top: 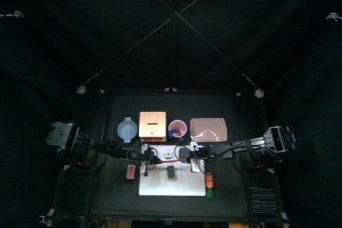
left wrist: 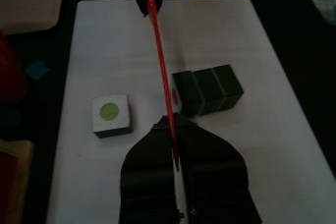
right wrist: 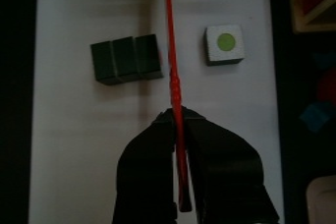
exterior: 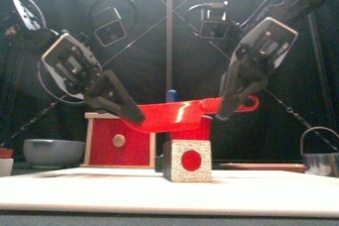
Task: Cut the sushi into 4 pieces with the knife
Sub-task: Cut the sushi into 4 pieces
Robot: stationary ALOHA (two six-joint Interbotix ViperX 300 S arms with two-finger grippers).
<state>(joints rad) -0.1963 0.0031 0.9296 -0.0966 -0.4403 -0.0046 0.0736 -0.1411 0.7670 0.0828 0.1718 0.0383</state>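
Note:
Both grippers hold one red toy knife [exterior: 172,114] level above the white cutting board [exterior: 79,175]. My left gripper [exterior: 133,114] is shut on one end and my right gripper [exterior: 228,106] on the other. In the left wrist view the knife [left wrist: 160,61] runs as a thin line away from my left gripper [left wrist: 175,140]. To one side of the blade lies the dark green sushi roll [left wrist: 207,88], still joined. On the other side lies a single cut piece [left wrist: 112,113], white face up. The right wrist view shows the roll [right wrist: 128,58], the piece [right wrist: 226,43] and my right gripper [right wrist: 175,135].
The wooden box [top: 152,125] with its red drawer front, the pink tray [top: 210,129] and the blue-grey bowl [top: 124,129] stand behind the board [top: 171,184]. An orange-and-green toy piece lies at the board's right edge.

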